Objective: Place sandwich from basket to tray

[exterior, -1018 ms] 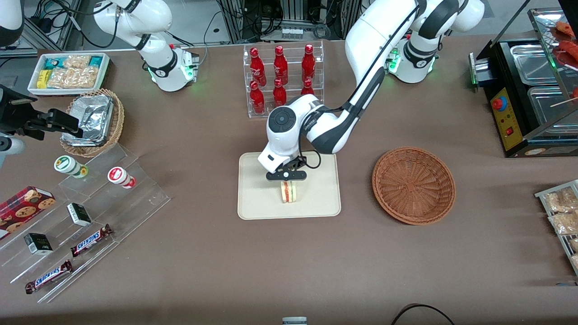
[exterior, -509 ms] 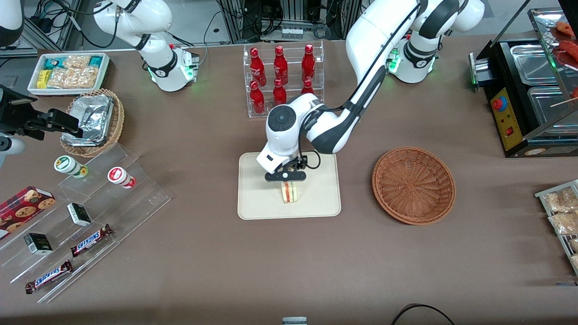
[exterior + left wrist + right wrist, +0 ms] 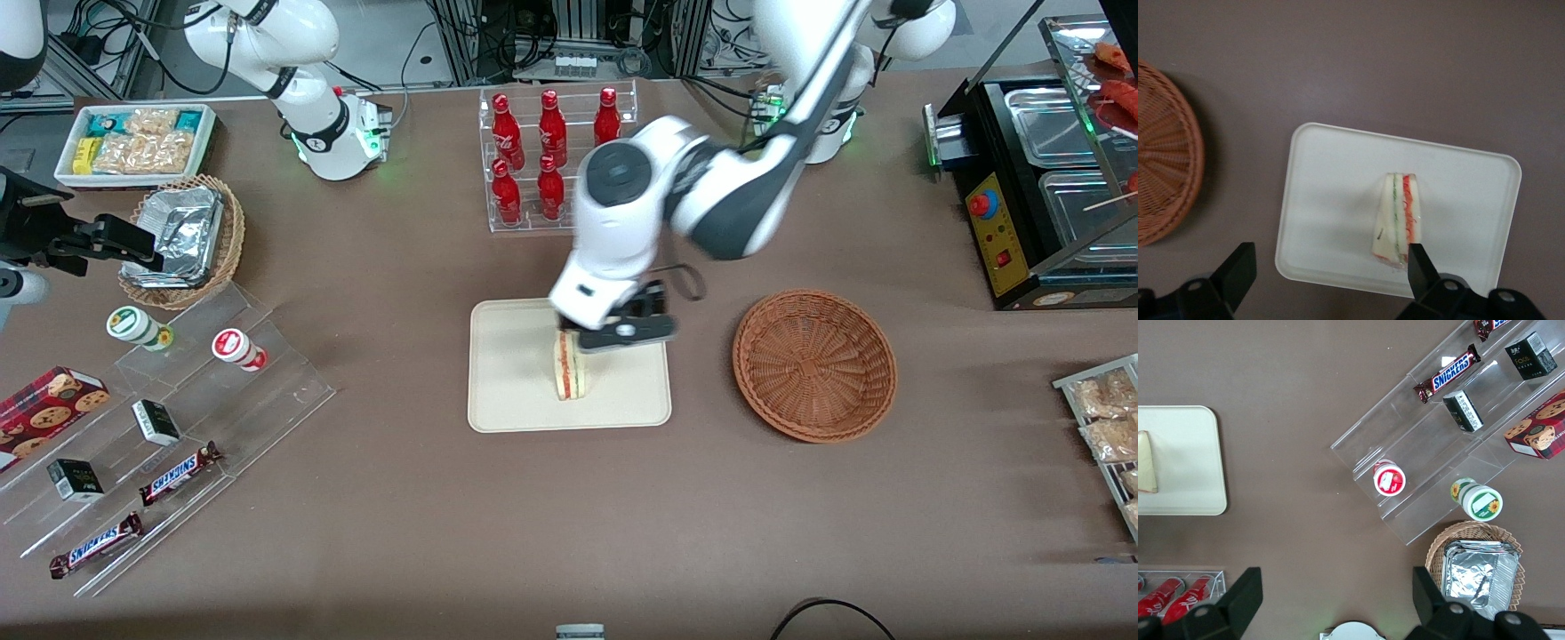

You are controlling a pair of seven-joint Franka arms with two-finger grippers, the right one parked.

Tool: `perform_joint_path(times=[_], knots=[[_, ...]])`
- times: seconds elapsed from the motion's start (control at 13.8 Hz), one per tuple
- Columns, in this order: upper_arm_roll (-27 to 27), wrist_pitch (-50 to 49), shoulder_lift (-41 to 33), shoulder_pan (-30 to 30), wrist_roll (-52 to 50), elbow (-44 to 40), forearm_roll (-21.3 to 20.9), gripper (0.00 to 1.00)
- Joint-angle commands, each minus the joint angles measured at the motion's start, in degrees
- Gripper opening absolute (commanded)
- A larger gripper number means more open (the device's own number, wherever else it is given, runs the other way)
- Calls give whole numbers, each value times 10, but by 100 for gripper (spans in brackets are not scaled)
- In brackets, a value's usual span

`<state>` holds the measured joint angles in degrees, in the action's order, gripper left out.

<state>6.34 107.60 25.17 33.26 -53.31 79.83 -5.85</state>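
Hanging above the tray (image 3: pixel 516 391), my gripper (image 3: pixel 622 333) is wide open and grips nothing; the sandwich (image 3: pixel 570 369) stands on edge on the tray, just under my wrist, so the drop looks done. The basket (image 3: pixel 813 364) sits apart, toward my arm's end of the table, with nothing in it. From my wrist, both fingers (image 3: pixel 1238 273) straddle the view, spread well clear of the sandwich (image 3: pixel 1397 223) lying inside the tray's (image 3: pixel 1331 200) rim, the basket (image 3: pixel 1165 153) beside it.
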Motion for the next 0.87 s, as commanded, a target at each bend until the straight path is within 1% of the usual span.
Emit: perform_joint_path(times=[0.0, 0.15, 0.36, 0.51, 0.65, 0.8], knots=[[4, -61, -62, -63, 0, 19, 1, 100], [4, -96, -94, -102, 13, 25, -1, 100], [5, -112, -160, -160, 113, 76, 3, 100], [4, -129, -196, -188, 162, 110, 15, 100], [4, -131, -230, -229, 229, 139, 17, 100], [4, -137, -261, -267, 298, 162, 46, 100]])
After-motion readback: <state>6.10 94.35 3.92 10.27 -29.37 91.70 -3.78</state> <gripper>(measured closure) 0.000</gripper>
